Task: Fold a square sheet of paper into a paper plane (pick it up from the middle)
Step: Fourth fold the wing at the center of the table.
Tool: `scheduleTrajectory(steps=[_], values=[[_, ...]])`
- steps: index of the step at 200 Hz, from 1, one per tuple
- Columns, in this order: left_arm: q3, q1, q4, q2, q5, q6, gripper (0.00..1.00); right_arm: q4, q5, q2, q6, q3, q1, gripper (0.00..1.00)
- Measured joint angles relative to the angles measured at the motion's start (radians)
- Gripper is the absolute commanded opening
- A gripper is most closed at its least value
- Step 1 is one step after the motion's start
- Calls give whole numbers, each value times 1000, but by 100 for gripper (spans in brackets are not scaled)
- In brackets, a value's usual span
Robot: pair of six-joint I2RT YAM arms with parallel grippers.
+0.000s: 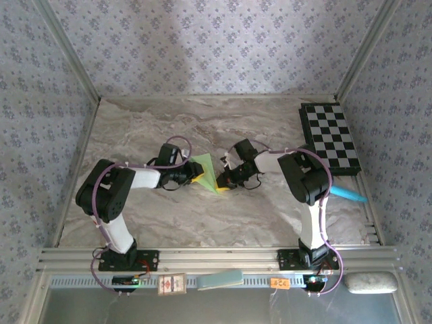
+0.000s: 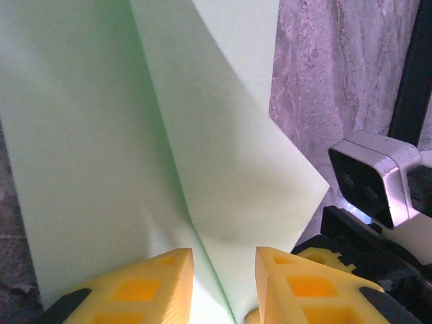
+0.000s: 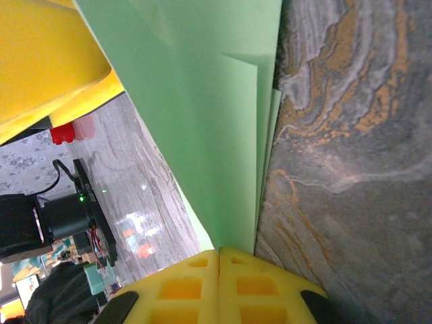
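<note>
Both my arms reached inward & met over the middle of the marble table (image 1: 202, 223). The paper plane (image 1: 208, 174) sat btwn them: pale green, a narrow triangle in the top view, w/ its point twd the near edge & its wide end away from me. I couldn't tell if it rested on the table or hung just above it.

My right gripper (image 1: 228, 181) was clamped tight. In the right wrist view its yellow fingertips (image 3: 182, 287) pressed flat against each other w/ no gap, & the plane's folded edge ran straight down into the seam btwn them. So I had the paper pinched there, w/ several layers stacked along that edge.

My left gripper (image 1: 191, 177) was a diff story. In the left wrist view its two yellow fingers (image 2: 145, 283) stood apart w/ a clear gap, partly open but not wide. The plane's centre crease ran down into that gap. I had no grip on the sheet. Whether either pad brushed the paper, I couldn't tell.

Past the paper in that view sat my right arm's wrist cam (image 2: 368, 177), a white & black housing, close by.

A checkerboard (image 1: 331, 138) lay flat at the far right of the table, well apart from the plane. A light-blue card (image 1: 221, 279) lay on the rail at the near edge, btwn my two bases.
</note>
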Motion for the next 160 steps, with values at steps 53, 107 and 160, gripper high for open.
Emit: scheduleTrajectory(steps=[53,107,160], values=[[78,-32,-163,4,-66,34,32,0,-4,1,0,-1,-5,4],[240,-78,-404,59,-170,71,38,0,-8,1,1,-1,-8,8],[334,-91,-519,107,-193,70,42,10,-16,-1,8,-6,-11,13]])
